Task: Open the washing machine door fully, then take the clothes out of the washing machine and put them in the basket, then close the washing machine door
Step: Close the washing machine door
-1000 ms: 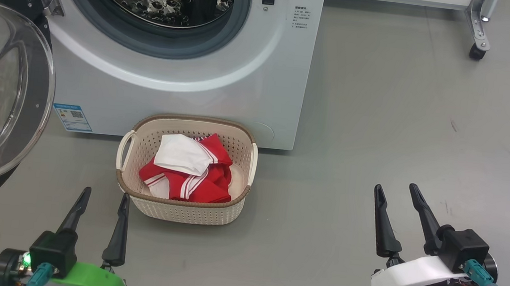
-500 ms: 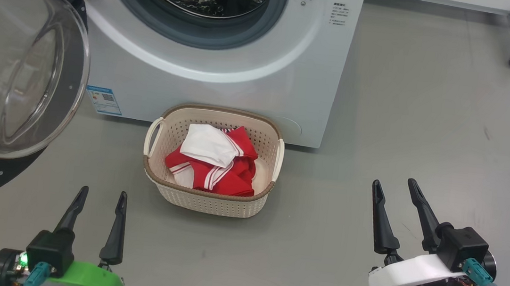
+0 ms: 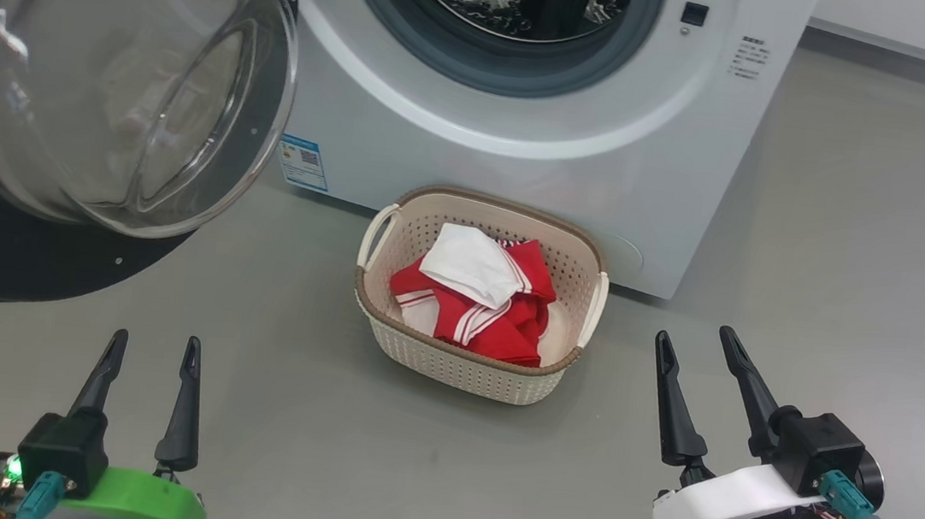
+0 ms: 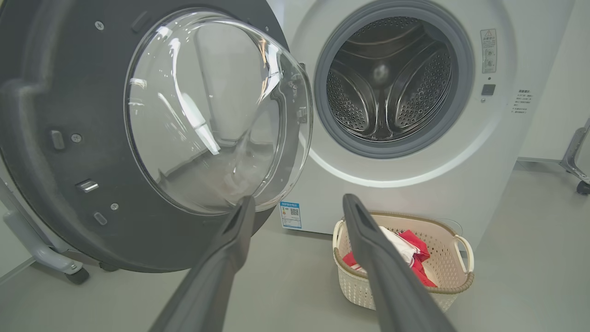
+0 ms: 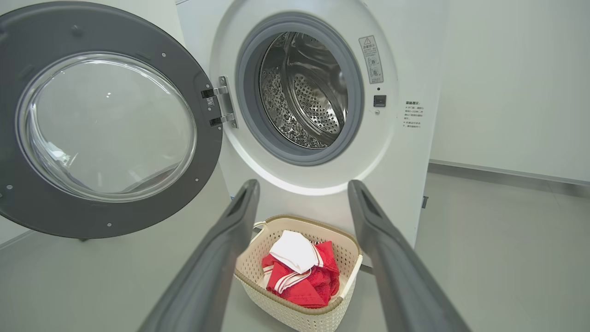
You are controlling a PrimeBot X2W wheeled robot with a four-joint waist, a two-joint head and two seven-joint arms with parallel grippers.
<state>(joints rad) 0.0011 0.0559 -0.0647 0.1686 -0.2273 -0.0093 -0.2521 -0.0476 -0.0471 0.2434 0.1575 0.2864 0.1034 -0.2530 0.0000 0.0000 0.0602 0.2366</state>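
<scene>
Two clothes (image 3: 479, 304) — red under white, seemingly

open door (image 3: 116, 77) juts left, basket (image 3: 460, 368) before washing machine (image 3: 524, 163), free floor (image 3: 839, 273) at right

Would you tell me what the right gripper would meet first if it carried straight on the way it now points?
Likely the white front of the washing machine, below the drum opening; the open right gripper aims over the basket, though depth is unclear.
</scene>
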